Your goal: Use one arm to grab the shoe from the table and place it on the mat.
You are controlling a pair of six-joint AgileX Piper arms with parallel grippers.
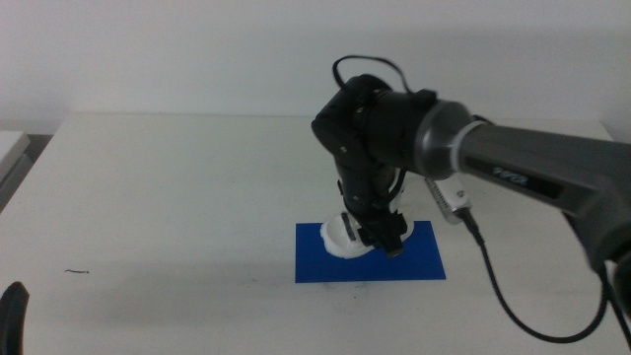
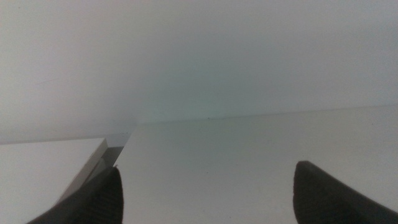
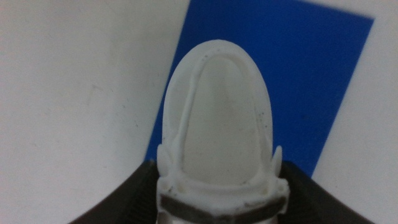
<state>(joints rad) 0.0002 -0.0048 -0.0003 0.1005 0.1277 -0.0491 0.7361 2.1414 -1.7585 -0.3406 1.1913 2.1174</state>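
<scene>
Jaws clamp shoe (image 3: 217,143) | right gripper (image 1: 380,237) pitched down | over mat (image 1: 414,264)

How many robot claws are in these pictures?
2. The right gripper is over the blue mat, shut on the white shoe. The left gripper waits open by the table's near left edge.

The mat (image 1: 370,252) is laid near the middle of the desk (image 1: 177,197). The shoe (image 1: 345,237) is set over the mat's middle, held between the jaws of the right tool (image 1: 380,237), above it.
</scene>
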